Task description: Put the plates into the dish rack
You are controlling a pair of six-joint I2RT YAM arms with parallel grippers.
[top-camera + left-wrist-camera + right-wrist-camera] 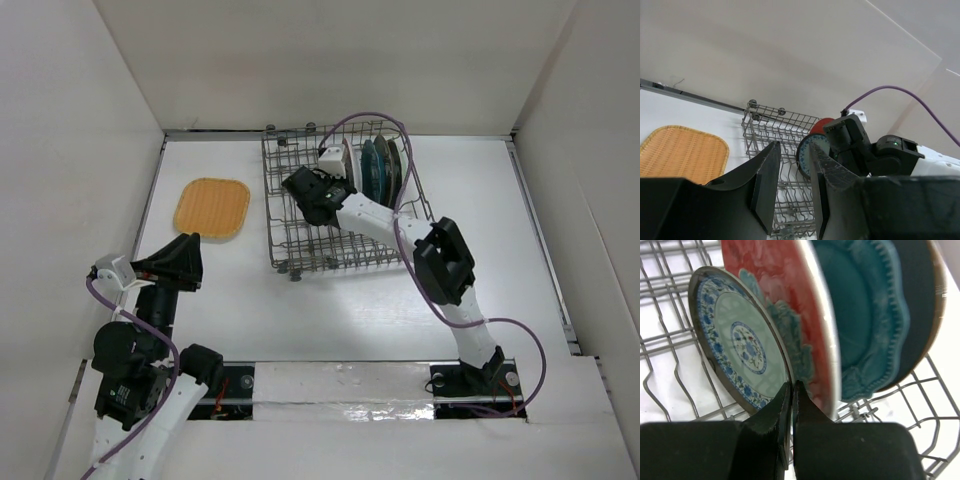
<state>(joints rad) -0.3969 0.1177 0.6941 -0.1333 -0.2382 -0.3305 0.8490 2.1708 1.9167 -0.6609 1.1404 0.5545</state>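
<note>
Toward the upper middle of the top view, the dish rack stands on the white table with several plates upright in its right half, and the right gripper reaches in among them. Its jaws are drawn in to a sliver and seem to pinch the lower rim of the mint-green plate, which stands just beside the red plate, perhaps touching it. Behind that come the scalloped teal plate and a dark plate with a brown rim. Whether the mint-green plate's lower edge sits between tines is hidden, so letting go could let it slide flat or topple against the red one, and fingers backing out crookedly could drag the rim along. Left of the rack, well apart, the orange rounded-square plate lies flat on the table. The left gripper hangs partly open and empty. The orange plate's low, flush edge looks hard to get under, so a slipped grasp is likely there.
</note>
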